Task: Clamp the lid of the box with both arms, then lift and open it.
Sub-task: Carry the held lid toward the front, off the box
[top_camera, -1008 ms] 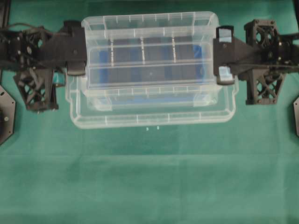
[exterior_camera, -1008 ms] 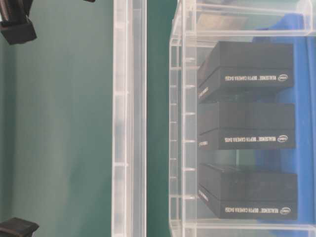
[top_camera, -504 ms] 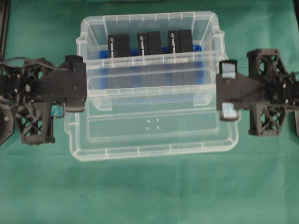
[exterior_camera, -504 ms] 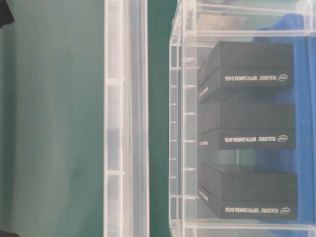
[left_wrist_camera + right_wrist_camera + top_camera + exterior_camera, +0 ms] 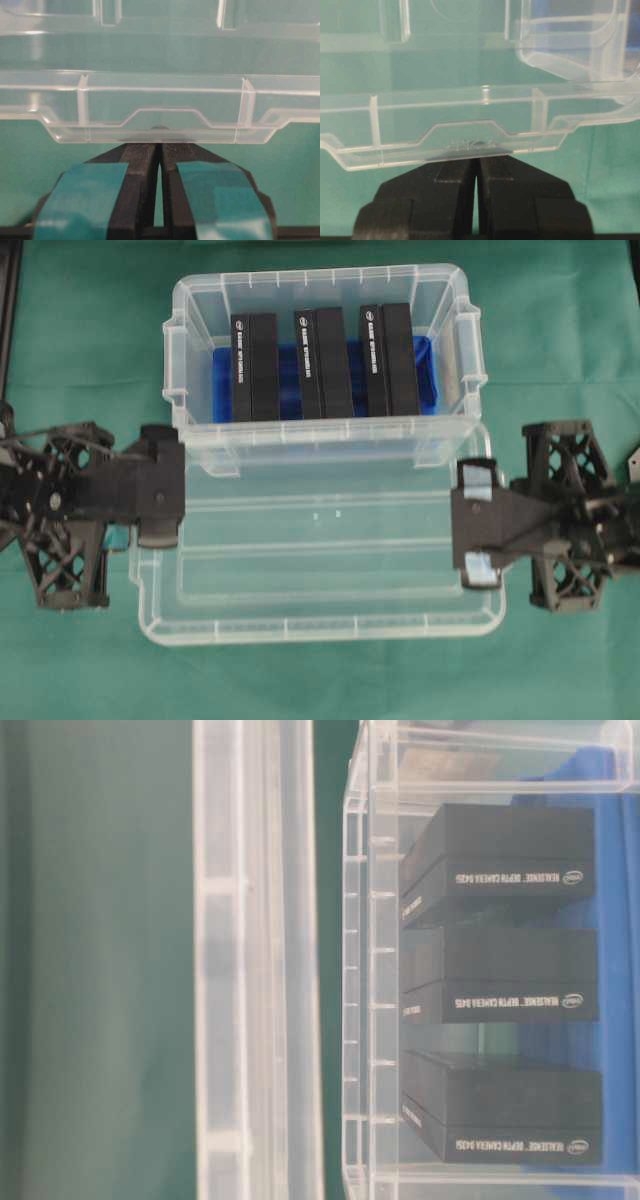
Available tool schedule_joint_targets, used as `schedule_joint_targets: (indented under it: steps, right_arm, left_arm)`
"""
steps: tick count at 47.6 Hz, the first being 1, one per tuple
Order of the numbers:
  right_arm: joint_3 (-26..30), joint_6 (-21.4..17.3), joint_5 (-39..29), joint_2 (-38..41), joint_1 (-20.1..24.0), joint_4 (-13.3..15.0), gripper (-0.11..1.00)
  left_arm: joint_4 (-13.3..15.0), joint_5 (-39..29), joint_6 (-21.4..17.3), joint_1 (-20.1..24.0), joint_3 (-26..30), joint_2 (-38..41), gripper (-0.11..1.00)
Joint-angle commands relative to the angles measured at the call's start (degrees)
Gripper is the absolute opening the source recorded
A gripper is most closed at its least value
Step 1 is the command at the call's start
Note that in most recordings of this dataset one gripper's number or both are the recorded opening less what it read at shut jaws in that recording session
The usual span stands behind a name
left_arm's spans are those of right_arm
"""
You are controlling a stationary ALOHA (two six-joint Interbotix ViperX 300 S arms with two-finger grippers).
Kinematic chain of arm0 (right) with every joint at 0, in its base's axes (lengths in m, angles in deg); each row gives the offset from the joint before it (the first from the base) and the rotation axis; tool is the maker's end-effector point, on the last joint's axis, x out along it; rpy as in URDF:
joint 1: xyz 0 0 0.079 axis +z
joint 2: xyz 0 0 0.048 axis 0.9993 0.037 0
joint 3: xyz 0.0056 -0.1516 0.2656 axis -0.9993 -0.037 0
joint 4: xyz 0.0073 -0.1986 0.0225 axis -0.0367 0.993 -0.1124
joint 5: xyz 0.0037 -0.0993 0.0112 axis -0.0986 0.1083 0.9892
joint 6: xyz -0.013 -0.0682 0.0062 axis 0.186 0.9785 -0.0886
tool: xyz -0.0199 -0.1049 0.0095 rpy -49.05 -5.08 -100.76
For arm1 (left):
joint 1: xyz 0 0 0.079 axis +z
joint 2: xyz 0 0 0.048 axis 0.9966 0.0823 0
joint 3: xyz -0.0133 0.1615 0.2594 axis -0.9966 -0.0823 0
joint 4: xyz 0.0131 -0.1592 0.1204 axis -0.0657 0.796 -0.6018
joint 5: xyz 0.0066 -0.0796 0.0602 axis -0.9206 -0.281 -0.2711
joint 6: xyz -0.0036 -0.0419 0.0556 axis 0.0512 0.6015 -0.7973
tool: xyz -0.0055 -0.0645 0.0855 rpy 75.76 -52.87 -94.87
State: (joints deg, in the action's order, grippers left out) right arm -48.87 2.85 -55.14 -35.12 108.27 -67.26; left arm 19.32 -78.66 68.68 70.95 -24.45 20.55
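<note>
Lid (image 5: 320, 550) now clear of box (image 5: 320, 290); wrist views alone: both jaws pinching its tabs.

A green cloth (image 5: 320, 680) covers the tabletop (image 5: 90, 340) from edge to edge of the overhead view, faintly creased and evenly lit. Against that cloth, a dark strip (image 5: 8, 300) runs along its far left border, and a small pale corner (image 5: 633, 462) juts in at its right border. The same green cloth (image 5: 100, 960) fills the left half of the table-level view.
</note>
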Motion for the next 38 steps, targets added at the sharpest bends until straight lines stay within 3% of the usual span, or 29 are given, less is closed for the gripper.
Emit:
schedule_joint_targets:
  steps: [1,13,29,38]
  right_arm:
    - [3.78,-2.02,0.62,0.35,0.97,1.93,0.00]
    - [4.39,-4.83,-0.35,1.05,2.72,2.37,0.00]
    - [4.04,-5.27,0.09,3.43,3.16,2.37,0.00]
    - [1.93,-5.36,4.31,5.45,3.16,2.11,0.00]
  left_arm:
    - [-1.14,1.58,1.41,-0.35,4.22,0.18,0.02]
    - [-1.14,1.58,1.67,-1.58,5.19,1.41,0.02]
    - [-1.14,3.25,1.67,-1.58,4.04,3.87,0.02]
    - [-0.97,6.59,2.02,-1.67,2.02,5.36,0.02]
